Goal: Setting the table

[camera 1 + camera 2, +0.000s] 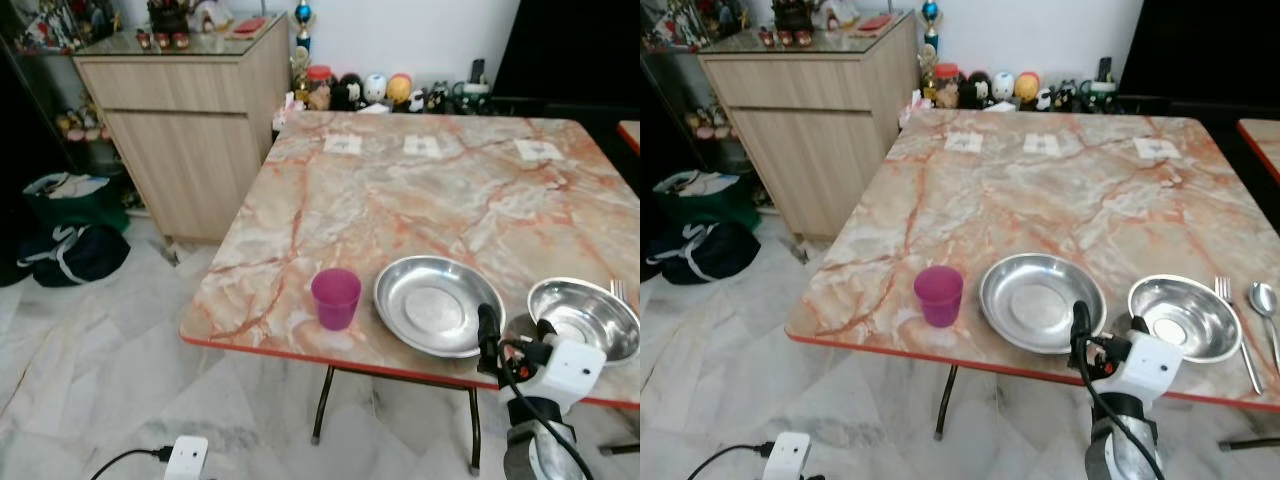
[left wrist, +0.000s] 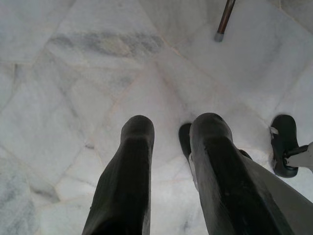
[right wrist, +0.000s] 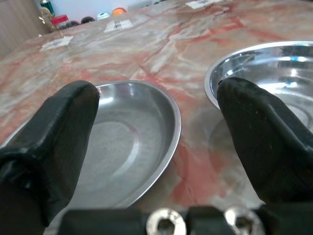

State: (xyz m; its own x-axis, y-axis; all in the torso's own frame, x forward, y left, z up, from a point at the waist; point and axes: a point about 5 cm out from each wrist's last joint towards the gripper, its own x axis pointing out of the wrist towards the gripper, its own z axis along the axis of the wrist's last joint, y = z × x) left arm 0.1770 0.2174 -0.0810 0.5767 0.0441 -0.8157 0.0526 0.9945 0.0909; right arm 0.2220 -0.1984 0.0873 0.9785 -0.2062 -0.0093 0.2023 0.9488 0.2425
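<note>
steel fork point(image 1: 1238, 335) lies lengthwise, tines pointing away; right gripper point(image 3: 161, 132) spread open.

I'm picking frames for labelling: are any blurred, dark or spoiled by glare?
Both eye views are sharp and evenly lit, the plate and bowl showing soft sheen. Right wrist view: bright glare in the bowl, close fingers slightly soft. Left wrist view: clear, daylit floor.

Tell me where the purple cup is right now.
The purple cup stands upright near the marble table's front edge, just left of the larger steel plate, apart from it.
</note>
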